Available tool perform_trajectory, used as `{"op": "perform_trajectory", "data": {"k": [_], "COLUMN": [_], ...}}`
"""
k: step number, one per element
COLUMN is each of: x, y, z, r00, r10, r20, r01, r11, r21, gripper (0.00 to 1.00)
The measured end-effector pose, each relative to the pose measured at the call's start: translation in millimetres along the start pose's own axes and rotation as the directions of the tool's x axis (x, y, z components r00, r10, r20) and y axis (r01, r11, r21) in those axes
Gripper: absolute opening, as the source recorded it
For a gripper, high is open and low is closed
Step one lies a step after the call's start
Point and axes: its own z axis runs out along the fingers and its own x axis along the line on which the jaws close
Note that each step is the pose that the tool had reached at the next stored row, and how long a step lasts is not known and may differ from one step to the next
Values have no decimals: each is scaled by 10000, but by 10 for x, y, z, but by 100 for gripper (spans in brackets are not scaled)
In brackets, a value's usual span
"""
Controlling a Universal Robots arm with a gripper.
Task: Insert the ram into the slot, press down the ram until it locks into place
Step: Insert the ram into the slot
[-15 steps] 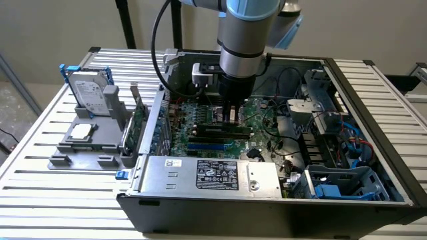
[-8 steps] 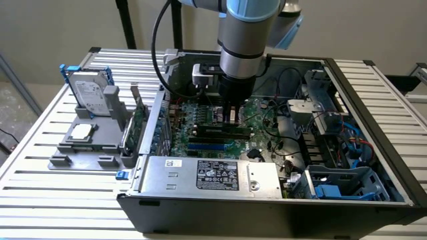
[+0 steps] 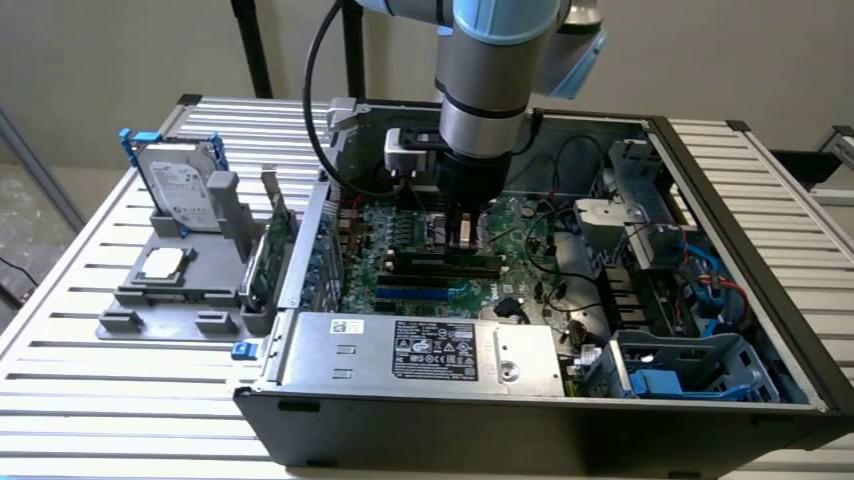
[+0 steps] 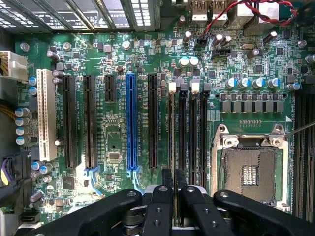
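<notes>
Spreading under everything is a slatted metal table point(image 3: 80, 330), and on it sits an open black computer case point(image 3: 747, 300) that takes up the middle and the exterior view's right. Inside the case lie a green motherboard point(image 3: 400, 225), a silver power supply point(image 3: 427, 350) along the near wall, and a grey drive cage point(image 3: 681, 365) in the near corner at the exterior view's right. At the exterior view's left, outside the case, a grey tray point(image 3: 167, 290) carries an upright hard drive point(image 3: 180, 185) in a blue-railed frame and a small square silver chip point(image 3: 163, 262). The arm reaches straight down into the case, its gripper point(image 3: 461, 235) low over the board's row of long black sockets. In the wrist view the gripper point(image 4: 174, 173) has its fingers point(image 4: 160, 206) drawn in to a narrow gap, pinching the ram point(image 4: 172, 132), seen edge-on as a thin pale strip. The ram runs along the slot point(image 4: 172, 89), the memory socket nearest the blue one point(image 4: 131, 123); whether it is seated I cannot tell.
</notes>
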Motion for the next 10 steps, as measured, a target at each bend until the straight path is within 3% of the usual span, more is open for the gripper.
{"op": "perform_trajectory", "data": {"k": [10], "x": [-2], "y": [-1], "z": [22], "r00": [10000], "r10": [-35], "r20": [-2], "r01": [35], "r11": [10000], "r21": [4], "gripper": [13]}}
